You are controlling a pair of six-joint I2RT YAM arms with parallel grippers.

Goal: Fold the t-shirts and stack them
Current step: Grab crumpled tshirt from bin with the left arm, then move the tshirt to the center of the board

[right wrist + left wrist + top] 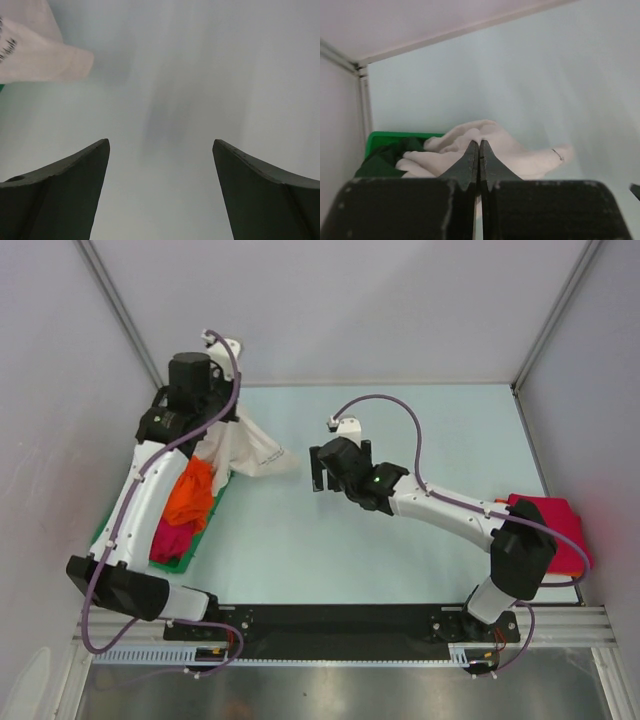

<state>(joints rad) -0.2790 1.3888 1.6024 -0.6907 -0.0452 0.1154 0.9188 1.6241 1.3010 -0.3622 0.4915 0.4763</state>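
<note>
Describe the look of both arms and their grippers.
Both arms share a build: white link shells between black joint housings, on a black base rail. A thin purple cable loops along the left arm and the right arm. The right arm shows a small green light near its wrist. The left gripper and right gripper have dark, tapered, pointed fingers.

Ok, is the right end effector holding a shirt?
No, the right end effector is wide open, with only the table showing in the gap.

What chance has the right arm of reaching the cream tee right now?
Probably yes: the right tool, wide open, faces the cream tee and its trailing edge, with only table between them.
</note>
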